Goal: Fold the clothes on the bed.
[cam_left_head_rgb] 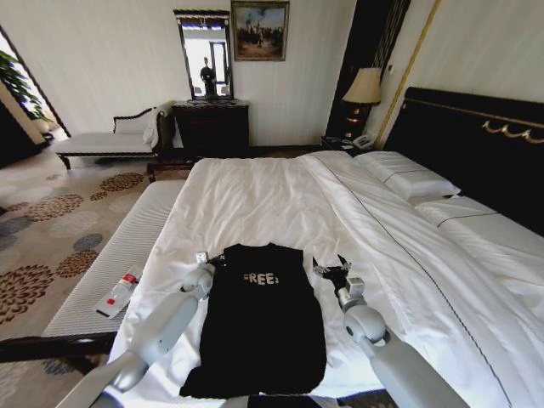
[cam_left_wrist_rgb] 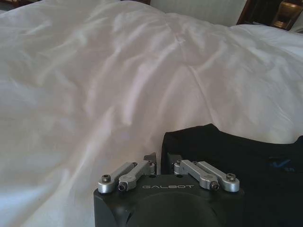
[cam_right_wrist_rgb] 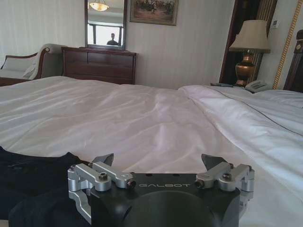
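Flanking the T-shirt (cam_left_head_rgb: 262, 327) — left hand (cam_left_head_rgb: 204, 259) pinching its shoulder, right hand (cam_left_head_rgb: 331, 267) spread

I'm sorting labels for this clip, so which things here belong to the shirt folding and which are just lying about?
Job: black T-shirt, bed, left gripper, right gripper.
Lying about: pillows, bench, lamp, dresser, mirror.

T-shirt (cam_left_head_rgb: 263, 331) flat on bed (cam_left_head_rgb: 255, 195); bench (cam_left_head_rgb: 110, 263) left, pillows (cam_left_head_rgb: 406, 176) right.
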{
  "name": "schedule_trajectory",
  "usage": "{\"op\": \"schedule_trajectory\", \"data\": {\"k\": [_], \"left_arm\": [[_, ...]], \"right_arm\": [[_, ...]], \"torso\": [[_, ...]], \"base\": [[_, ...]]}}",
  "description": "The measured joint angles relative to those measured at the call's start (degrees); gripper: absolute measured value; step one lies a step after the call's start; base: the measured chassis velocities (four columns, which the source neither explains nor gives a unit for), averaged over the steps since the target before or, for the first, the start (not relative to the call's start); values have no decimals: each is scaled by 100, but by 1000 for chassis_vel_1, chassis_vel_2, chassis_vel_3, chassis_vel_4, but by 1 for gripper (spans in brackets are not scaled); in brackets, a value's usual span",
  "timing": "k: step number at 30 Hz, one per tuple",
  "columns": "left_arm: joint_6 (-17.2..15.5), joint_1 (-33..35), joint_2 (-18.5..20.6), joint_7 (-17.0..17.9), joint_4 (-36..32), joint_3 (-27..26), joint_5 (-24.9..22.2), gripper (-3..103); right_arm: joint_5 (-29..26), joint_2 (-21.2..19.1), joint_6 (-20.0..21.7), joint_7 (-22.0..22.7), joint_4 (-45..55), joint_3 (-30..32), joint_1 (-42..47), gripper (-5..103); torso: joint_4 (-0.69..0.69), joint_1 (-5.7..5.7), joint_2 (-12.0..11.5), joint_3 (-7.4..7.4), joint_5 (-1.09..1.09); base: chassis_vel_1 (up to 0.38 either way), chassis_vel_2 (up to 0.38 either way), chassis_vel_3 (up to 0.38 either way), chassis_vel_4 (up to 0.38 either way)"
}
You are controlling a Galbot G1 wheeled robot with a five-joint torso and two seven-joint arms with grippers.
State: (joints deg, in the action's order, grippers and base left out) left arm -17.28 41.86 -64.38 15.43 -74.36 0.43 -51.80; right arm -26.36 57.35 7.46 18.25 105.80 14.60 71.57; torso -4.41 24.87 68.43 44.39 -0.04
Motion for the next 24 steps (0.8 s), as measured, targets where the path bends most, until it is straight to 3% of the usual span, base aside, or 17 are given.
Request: {"op": "schedule_trajectory", "data": {"k": [12, 14, 16, 17, 18, 19, 22, 24], "left_arm": [[120, -163, -105, -243, 354, -9, 2, 66], [131, -194, -127, -293, 410, 6, 22, 66], [152, -260, -172, -414, 531, 64, 53, 76], [152, -260, -172, -414, 531, 64, 53, 76], [171, -300, -197, -479, 594, 107, 90, 87], [178, -311, -205, -498, 611, 120, 104, 87], [204, -381, -292, -562, 706, 194, 158, 101], [207, -388, -307, -564, 719, 198, 168, 101]], "right_arm": [[-28, -56, -42, -24, 27, 20, 30, 100], [-36, -63, -43, -32, 43, 31, 42, 100], [-64, -80, -44, -53, 77, 75, 64, 100], [-64, -80, -44, -53, 77, 75, 64, 100], [-81, -98, -43, -59, 93, 107, 73, 100], [-85, -103, -43, -60, 97, 118, 76, 100], [-103, -131, -43, -79, 122, 200, 130, 100], [-104, -132, -43, -81, 126, 209, 140, 100]], "torso": [[0, 0, 0, 0, 0], [-1, 0, 0, 0, 0], [-1, 0, 0, 0, 0], [-1, 0, 0, 0, 0], [0, 0, 0, 0, 1], [0, 0, 0, 0, 1], [-1, 0, 0, 0, 1], [-1, 0, 0, 0, 1]], "base": [[0, 0, 0, 0], [0, 0, 0, 0], [0, 0, 0, 0], [0, 0, 0, 0], [0, 0, 0, 0], [0, 0, 0, 0], [0, 0, 0, 0], [0, 0, 0, 0]]}}
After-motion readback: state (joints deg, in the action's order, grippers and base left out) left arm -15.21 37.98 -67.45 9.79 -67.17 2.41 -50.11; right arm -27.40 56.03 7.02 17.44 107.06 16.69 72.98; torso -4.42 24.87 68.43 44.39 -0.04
